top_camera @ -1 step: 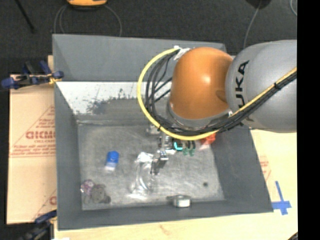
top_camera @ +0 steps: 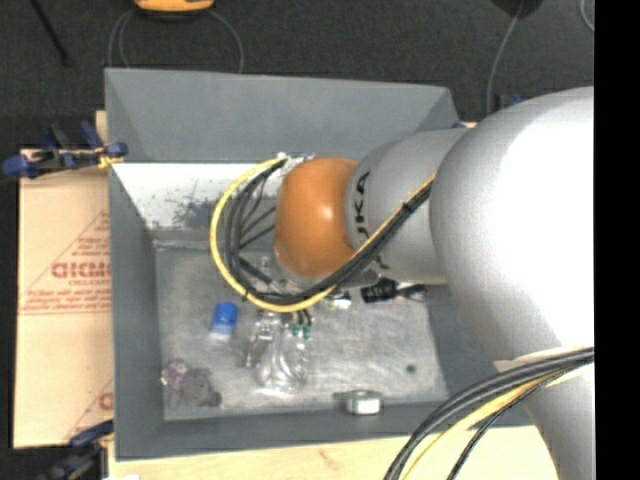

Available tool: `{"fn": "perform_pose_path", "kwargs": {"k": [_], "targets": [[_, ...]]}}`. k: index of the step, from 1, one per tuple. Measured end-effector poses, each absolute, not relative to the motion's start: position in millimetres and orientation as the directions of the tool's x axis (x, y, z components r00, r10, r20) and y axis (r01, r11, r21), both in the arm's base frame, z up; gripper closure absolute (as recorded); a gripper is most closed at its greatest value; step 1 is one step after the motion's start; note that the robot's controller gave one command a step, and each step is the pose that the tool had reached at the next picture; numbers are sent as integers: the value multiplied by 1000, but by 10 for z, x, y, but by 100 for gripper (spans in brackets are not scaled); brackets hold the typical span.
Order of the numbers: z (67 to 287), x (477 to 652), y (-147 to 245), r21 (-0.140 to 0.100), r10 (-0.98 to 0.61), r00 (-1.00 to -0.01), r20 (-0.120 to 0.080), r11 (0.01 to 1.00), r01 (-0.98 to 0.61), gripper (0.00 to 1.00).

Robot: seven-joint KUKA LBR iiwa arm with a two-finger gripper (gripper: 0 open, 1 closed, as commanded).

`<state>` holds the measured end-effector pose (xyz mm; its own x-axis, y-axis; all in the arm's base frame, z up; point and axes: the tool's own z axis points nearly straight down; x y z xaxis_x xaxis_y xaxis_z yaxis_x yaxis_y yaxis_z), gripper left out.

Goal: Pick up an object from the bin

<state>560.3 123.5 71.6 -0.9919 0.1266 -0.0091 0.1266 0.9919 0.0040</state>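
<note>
From where I stand, the arm [top_camera: 500, 228] comes in over the bin [top_camera: 135, 298] from three o'clock. Its orange cover [top_camera: 310, 218] and the loop of yellow and black cables [top_camera: 232, 258] hang over the back half of the floor. Below the cover the gripper [top_camera: 268, 340] is down near the floor, a little toward nine o'clock from the middle. I cannot tell whether it stands wide or narrow, nor whether anything is caught in it.

Right beneath it, at its six o'clock, lies a clear crumpled piece [top_camera: 282, 370] of plastic, the thing nearest the gripper and seemingly touching it. That piece lies on open floor, well apart from every wall.

A small blue cap [top_camera: 223, 318] sits just beside the gripper at its nine o'clock, apart from the clear piece. A purplish lump [top_camera: 188, 383] lies in the floor's corner at about eight o'clock, close to both the left wall and the near wall. A small grey-white piece [top_camera: 360, 403] rests against the near wall at about five o'clock.

The floor toward three and four o'clock is bare but for a dark speck [top_camera: 410, 370], though the arm hangs over part of it. Between the blue cap and the left wall the floor is free. The strip at twelve o'clock is hidden under the cover and cables.
</note>
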Motion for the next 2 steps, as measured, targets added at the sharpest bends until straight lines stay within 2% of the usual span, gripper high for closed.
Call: {"fn": "perform_pose_path", "kwargs": {"k": [1,2], "targets": [[766,5629,1651,1,-141,-990,-10,990,-141,0],[794,5650,1657,4,-136,-991,-16,991,-136,100]]}}
